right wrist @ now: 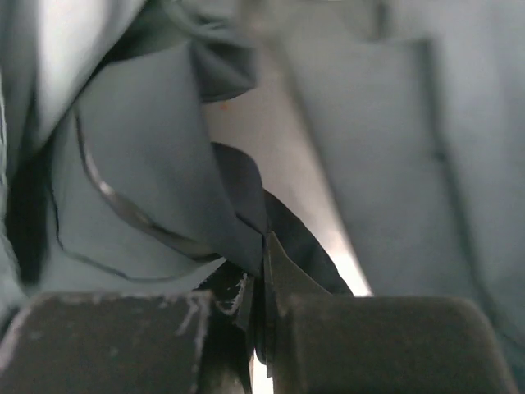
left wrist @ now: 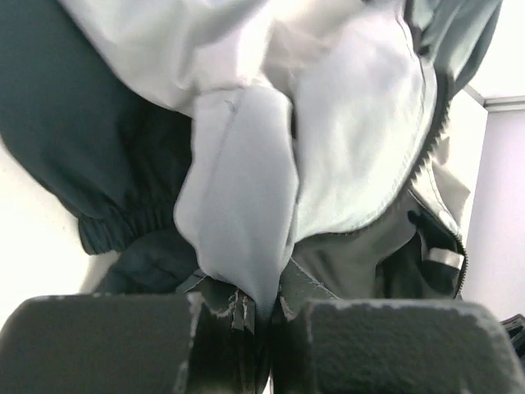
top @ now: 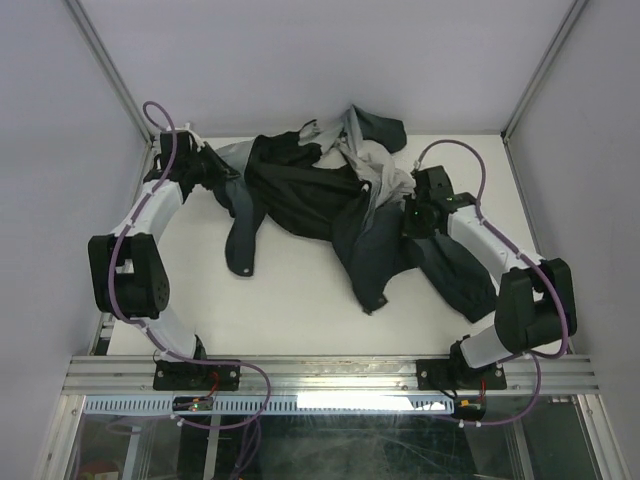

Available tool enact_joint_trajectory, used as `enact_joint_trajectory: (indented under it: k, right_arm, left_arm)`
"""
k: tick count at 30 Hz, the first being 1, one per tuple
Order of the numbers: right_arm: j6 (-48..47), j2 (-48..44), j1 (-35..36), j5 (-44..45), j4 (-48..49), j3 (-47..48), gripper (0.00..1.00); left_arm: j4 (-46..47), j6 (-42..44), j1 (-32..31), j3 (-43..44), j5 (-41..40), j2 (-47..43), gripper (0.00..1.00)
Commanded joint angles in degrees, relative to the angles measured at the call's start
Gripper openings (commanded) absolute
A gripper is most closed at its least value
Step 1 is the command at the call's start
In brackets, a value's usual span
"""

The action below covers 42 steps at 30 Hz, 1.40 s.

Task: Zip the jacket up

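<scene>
Clamped shut, left gripper (left wrist: 262, 316) pinches a pale grey fold and right gripper (right wrist: 264, 304) a dark teal one, clear only from the wrists. White flat table (top: 290, 310) shows bare near the arms; crumpled grey-to-teal fabric jacket (top: 300, 195) sprawls across its far half. Left wrist alone shows zipper teeth (left wrist: 443, 115).

Top external: looks steeply down from high behind the near edge, takes in the whole table (top: 300, 300) — far off. Left wrist: sits tight against pale folds of the jacket (left wrist: 246, 189). Right wrist: equally tight, on darker cloth — shares that jacket and the white table with the other two.
</scene>
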Motion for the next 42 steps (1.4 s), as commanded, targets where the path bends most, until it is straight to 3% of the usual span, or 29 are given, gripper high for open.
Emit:
enact_joint_trajectory:
  k: [1, 3, 7, 11, 15, 19, 21, 26, 30, 38, 40, 42]
  right_arm:
    - [-5.1, -1.2, -4.5, 6.4, -6.0, 5.6, 0.04]
    - [-5.7, -0.1, -4.6, 7.7, -8.3, 8.5, 0.16]
    - [-6.8, -1.0, -0.3, 6.7, -10.4, 12.2, 0.51]
    - [-5.0, -4.0, 4.9, 9.3, -13.1, 13.7, 0.65]
    - [-2.2, -7.5, 9.4, 4.9, -11.2, 10.7, 0.66]
    - [2.3, -9.5, 12.5, -0.9, -4.9, 3.6, 0.67]
    - [4.0, -9.5, 12.7, -3.2, -1.8, 0.0, 0.66]
    - [7.4, -6.6, 13.5, -8.5, 8.0, -5.8, 0.5]
    - [9.5, -2.0, 15.0, -9.6, 15.3, -7.0, 0.35]
    - [10.5, 13.7, 18.0, -12.8, 23.8, 5.4, 0.22]
    - [9.9, 16.4, 18.0, -15.1, 25.4, 9.6, 0.23]
    - [9.3, 18.4, 17.9, -15.7, 25.9, 13.4, 0.3]
  left_arm:
    - [2.6, -1.2, -0.3, -4.9, 1.2, -3.6, 0.05]
    - [2.6, -1.2, -0.3, -6.1, 2.5, -2.8, 0.19]
    - [1.2, 0.5, -0.3, -6.6, 2.8, -4.7, 0.45]
    - [-4.6, 4.1, -0.6, -7.5, -1.1, -10.7, 0.58]
    - [-9.5, 5.9, -4.0, -10.4, -5.3, -18.4, 0.63]
    - [-12.8, 5.0, -13.9, -13.1, -11.5, -23.6, 0.66]
    - [-12.2, 3.0, -18.6, -14.3, -10.8, -24.3, 0.68]
    - [-7.1, -0.5, -27.8, -14.5, -5.6, -19.2, 0.68]
    - [-2.1, -2.8, -29.3, -14.5, -1.1, -14.2, 0.69]
    - [1.2, -4.3, -29.3, -15.7, -0.1, -10.0, 0.69]
    - [1.3, -4.5, -29.3, -16.0, -0.3, -9.5, 0.69]
    - [1.8, -4.8, -29.3, -16.6, -0.6, -9.5, 0.68]
